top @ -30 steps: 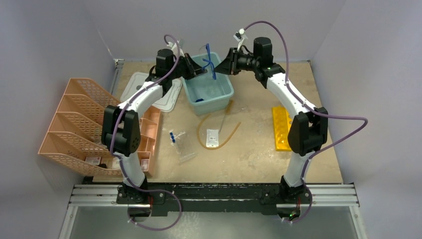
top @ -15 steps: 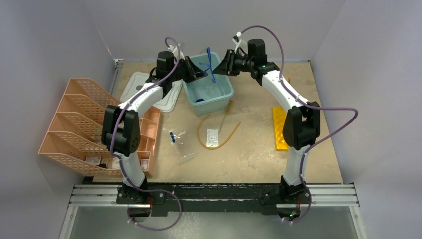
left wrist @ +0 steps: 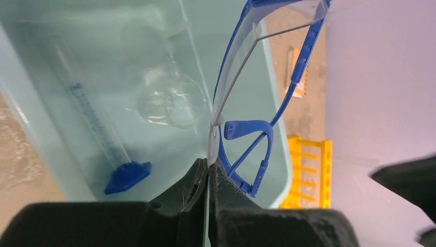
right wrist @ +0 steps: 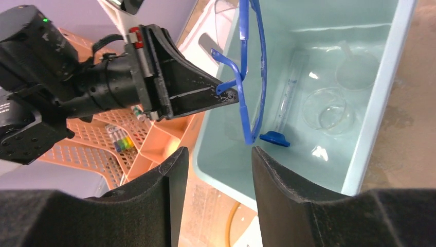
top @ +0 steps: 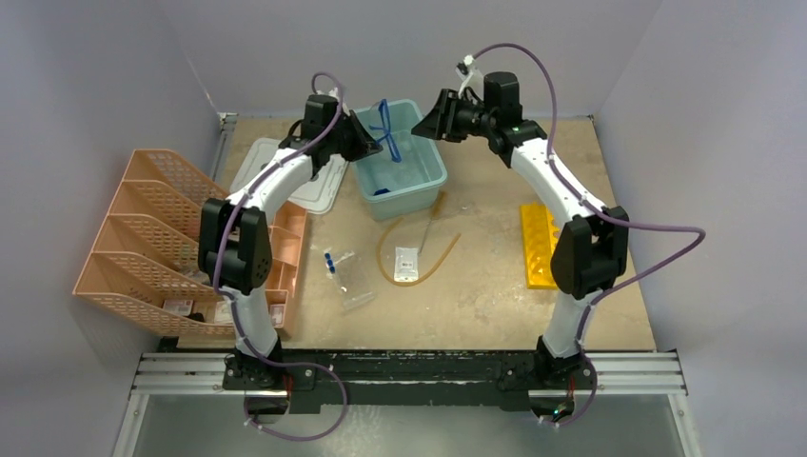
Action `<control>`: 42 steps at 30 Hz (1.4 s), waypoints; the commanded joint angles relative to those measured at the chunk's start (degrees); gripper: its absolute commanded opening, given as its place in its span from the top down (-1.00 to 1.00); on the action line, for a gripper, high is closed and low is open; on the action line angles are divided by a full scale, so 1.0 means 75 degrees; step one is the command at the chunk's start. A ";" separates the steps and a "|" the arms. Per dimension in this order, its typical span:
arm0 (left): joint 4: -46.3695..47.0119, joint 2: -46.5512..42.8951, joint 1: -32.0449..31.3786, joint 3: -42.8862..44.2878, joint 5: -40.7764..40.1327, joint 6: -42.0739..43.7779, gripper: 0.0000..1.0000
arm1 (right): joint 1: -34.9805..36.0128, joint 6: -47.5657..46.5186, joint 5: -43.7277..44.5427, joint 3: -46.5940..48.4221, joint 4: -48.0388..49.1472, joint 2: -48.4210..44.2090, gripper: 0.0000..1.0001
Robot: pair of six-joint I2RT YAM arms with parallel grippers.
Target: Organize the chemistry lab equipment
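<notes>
The blue-framed safety glasses (top: 387, 124) hang over the teal bin (top: 433, 181), and my left gripper (top: 369, 141) is shut on the edge of their clear lens (left wrist: 241, 72). My right gripper (top: 430, 119) stands open with nothing between its fingers, just right of the glasses (right wrist: 254, 77) and apart from them. Inside the bin lie a blue-based clear cylinder (left wrist: 126, 174) and a glass dish (left wrist: 169, 103). On the table in front of the bin are amber rubber tubing (top: 440, 257), a white packet (top: 406, 264) and blue-capped tubes (top: 330, 259).
Peach organizer trays (top: 143, 248) stand along the left side. A white lid (top: 295, 176) lies left of the bin. A yellow rack (top: 538, 243) sits at the right. The back wall is close behind both grippers.
My right gripper has opened and let go of the glasses, drawing back a little. The left gripper keeps hold of them and has carried them slightly left.
</notes>
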 commanded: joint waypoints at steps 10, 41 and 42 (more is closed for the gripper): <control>-0.2094 0.1198 -0.0138 0.1897 -0.1857 -0.0533 1.00 | -0.0057 -0.0455 0.1568 -0.0837 -0.0252 -0.1433 -0.02; -0.7284 0.3918 -0.1385 0.6420 -0.6347 0.0734 0.94 | -0.0050 -0.1059 0.2738 -0.0893 -0.2079 -0.1768 -0.03; -0.7215 0.3924 -0.1388 0.6374 -0.6404 0.0716 0.88 | -0.0055 -0.1059 0.2764 -0.0918 -0.2106 -0.1792 -0.03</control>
